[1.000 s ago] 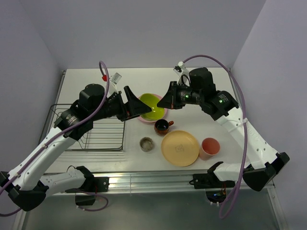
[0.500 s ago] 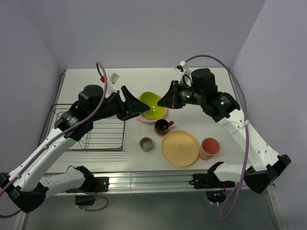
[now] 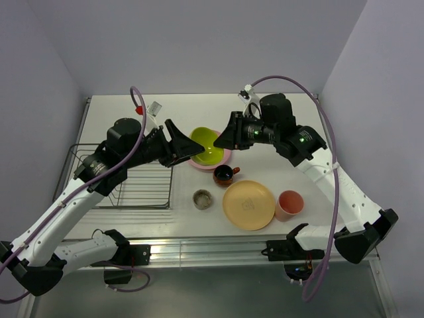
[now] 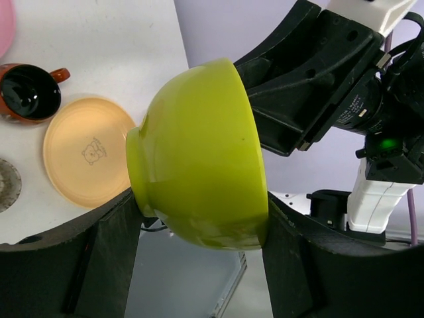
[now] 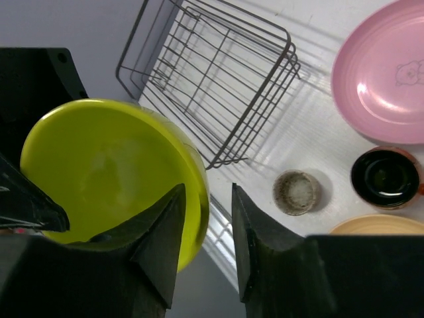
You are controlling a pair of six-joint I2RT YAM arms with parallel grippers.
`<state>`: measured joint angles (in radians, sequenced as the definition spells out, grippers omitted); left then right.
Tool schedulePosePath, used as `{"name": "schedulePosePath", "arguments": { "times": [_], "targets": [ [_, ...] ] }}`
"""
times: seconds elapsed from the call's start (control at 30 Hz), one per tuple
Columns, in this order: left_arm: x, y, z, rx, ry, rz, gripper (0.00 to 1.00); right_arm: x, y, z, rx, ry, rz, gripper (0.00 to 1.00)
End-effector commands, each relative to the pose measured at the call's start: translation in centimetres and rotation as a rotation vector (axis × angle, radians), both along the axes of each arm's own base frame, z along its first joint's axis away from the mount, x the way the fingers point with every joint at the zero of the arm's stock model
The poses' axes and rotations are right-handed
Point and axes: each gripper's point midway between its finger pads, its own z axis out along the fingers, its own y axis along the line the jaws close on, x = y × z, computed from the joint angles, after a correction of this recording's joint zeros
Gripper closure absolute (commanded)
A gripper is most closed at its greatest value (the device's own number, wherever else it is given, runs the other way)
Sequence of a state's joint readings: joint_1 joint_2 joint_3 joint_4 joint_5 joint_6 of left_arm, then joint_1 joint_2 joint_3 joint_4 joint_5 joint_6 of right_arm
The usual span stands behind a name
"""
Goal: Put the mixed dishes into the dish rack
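The lime-green bowl (image 3: 205,147) hangs in the air above the pink plate (image 3: 226,158). My left gripper (image 3: 189,150) is shut on it, one finger at its foot and one at its rim (image 4: 199,165). My right gripper (image 3: 222,140) is open, its jaws astride the bowl's rim (image 5: 99,172) with a gap on the outer side. The dish rack (image 3: 136,182) stands empty at the left. The small red-orange mug (image 3: 225,175), tiny beige-grey cup (image 3: 203,199), yellow-orange plate (image 3: 249,204) and salmon-pink cup (image 3: 289,204) sit on the table.
The table's near edge has a metal rail (image 3: 212,248). Walls close in at the back and both sides. A small camera sits at the left arm's wrist.
The bowl and both grippers have barely moved. The dishes on the table have not moved.
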<state>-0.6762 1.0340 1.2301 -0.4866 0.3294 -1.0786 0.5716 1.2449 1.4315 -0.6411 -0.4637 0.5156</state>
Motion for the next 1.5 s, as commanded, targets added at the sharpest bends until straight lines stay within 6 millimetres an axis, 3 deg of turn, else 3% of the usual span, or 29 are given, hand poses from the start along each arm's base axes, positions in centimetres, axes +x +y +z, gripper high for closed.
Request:
{"name": "schedulePosePath", "arguments": {
  "times": [0.0,0.07,0.1,0.2,0.3,0.33,0.37,0.43,0.47,0.6,0.87,1.07,1.2,1.47],
  "targets": [
    [0.1,0.9,1.9,-0.02,-0.088,0.023,1.0,0.5,0.4,2.5,0.037,-0.076,0.012,0.56],
    [0.3,1.3,1.7,-0.007,-0.09,0.037,1.0,0.7,0.4,2.4,0.031,-0.079,0.01,0.47],
    [0.3,1.5,1.3,0.006,-0.08,0.042,1.0,0.8,0.4,2.4,0.03,-0.08,0.007,0.37],
    [0.6,2.4,0.0,0.058,-0.048,0.08,1.0,1.2,0.3,2.3,0.018,-0.076,-0.013,0.26],
    [1.8,4.2,-0.9,0.173,-0.044,0.166,1.0,2.4,-0.9,2.0,-0.032,-0.082,-0.085,0.24],
    [1.5,5.4,-2.8,0.263,0.015,0.189,1.0,2.7,-1.3,2.1,-0.044,-0.091,-0.102,0.24],
    [1.7,6.3,-2.1,0.306,-0.001,0.218,1.0,3.2,-2.3,1.8,-0.063,-0.083,-0.138,0.24],
    [2.0,8.8,-4.2,0.458,0.058,0.301,1.0,3.9,-3.7,1.5,-0.087,-0.089,-0.186,0.24],
    [2.1,9.6,-3.9,0.488,0.057,0.336,1.0,4.1,-4.2,1.4,-0.092,-0.086,-0.195,0.24],
    [2.4,13.5,-5.7,0.669,0.112,0.475,1.0,4.6,-6.0,0.9,-0.123,-0.091,-0.228,0.24],
    [2.8,19.4,-12.1,1.073,0.247,0.602,1.0,3.6,-5.9,0.1,-0.106,-0.059,-0.21,0.24],
    [4.4,23.3,-14.8,1.312,0.29,0.66,1.0,2.8,-6.4,-1.1,-0.124,-0.04,-0.207,0.24],
    [5.9,24.3,-16.0,1.421,0.304,0.641,1.0,2.1,-6.9,-2.5,-0.147,-0.023,-0.207,0.24],
    [7.7,24.1,-20.4,1.6,0.363,0.512,1.0,1.7,-7.7,-4.4,-0.188,-0.012,-0.228,0.24]
  ]
}}
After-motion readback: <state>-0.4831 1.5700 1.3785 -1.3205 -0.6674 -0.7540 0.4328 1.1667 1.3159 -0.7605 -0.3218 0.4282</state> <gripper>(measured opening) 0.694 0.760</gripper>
